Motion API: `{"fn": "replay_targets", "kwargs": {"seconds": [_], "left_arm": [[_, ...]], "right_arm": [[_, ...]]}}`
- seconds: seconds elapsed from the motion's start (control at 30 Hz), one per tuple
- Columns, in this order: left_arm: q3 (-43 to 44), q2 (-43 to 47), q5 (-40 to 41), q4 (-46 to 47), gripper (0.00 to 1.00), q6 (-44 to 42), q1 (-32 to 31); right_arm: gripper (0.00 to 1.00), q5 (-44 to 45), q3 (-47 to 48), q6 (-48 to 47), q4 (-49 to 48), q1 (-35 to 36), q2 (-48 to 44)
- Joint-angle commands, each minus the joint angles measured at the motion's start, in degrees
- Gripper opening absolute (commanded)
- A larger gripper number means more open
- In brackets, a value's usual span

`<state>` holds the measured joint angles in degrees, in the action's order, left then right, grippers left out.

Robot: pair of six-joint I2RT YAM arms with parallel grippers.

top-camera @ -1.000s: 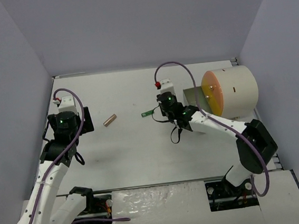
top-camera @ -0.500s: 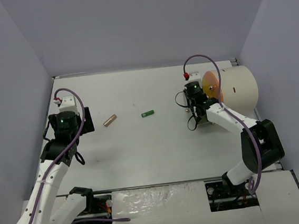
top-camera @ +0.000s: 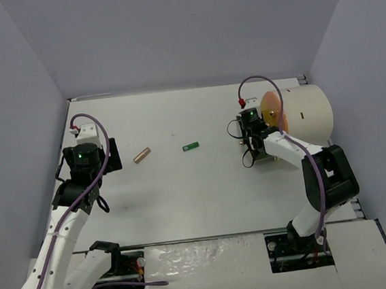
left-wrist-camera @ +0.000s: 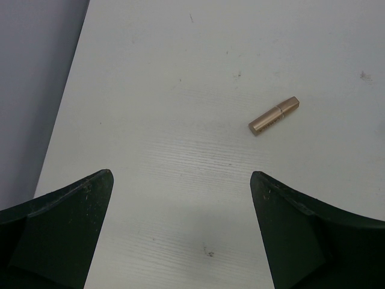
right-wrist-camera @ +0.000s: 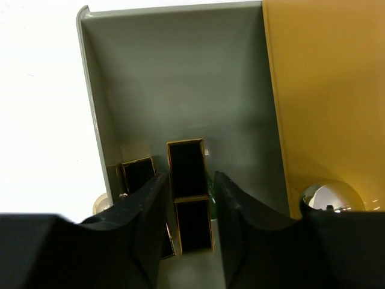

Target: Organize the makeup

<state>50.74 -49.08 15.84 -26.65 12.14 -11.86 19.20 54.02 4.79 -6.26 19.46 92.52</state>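
A rose-gold tube and a green tube lie on the white table. The rose-gold tube also shows in the left wrist view. My left gripper is open and empty, left of the rose-gold tube, its fingertips wide apart. My right gripper hangs over the open grey drawer of the cream drum. It is partly open around a black-gold lipstick. A second black-gold lipstick lies in the drawer to the left. A green item also shows partly in the drawer.
The drum's orange drawer front with a silver knob stands right of my right fingers. Grey walls enclose the table on the left, back and right. The drum sits at the table's right side.
My right gripper has swung right from beside the green tube to the drum's drawer and settled there. The left arm and both tubes have not moved.
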Motion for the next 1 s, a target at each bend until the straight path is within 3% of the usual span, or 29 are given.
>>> {"fn": "replay_targets", "kwargs": {"seconds": [0.0, 0.4, 0.53, 0.67, 0.97], "left_arm": [[0.7, -0.4, -0.2, 3.3, 0.97, 0.0, 0.5], [0.8, -0.8, -0.4, 3.3, 0.97, 0.0, 0.5], [0.9, -0.9, -0.5, 3.4, 0.97, 0.0, 0.6], [0.8, -1.0, -0.6, 3.3, 0.97, 0.1, 0.6], [0.7, -0.8, -0.5, 3.2, 0.97, -0.1, 0.6]], "right_arm": [[0.38, -1.2, 1.7, 0.5, -1.6, -0.1, -3.6], [0.46, -5.8, 7.4, -0.2, 3.1, 3.1, -10.0], [0.50, -13.4, 11.3, -2.6, 3.3, 6.0, -10.2], [0.61, -24.9, 15.1, -6.9, 3.7, 7.8, -5.7], [0.68, -43.8, 26.4, -18.5, 9.3, 10.0, 9.7]]}}
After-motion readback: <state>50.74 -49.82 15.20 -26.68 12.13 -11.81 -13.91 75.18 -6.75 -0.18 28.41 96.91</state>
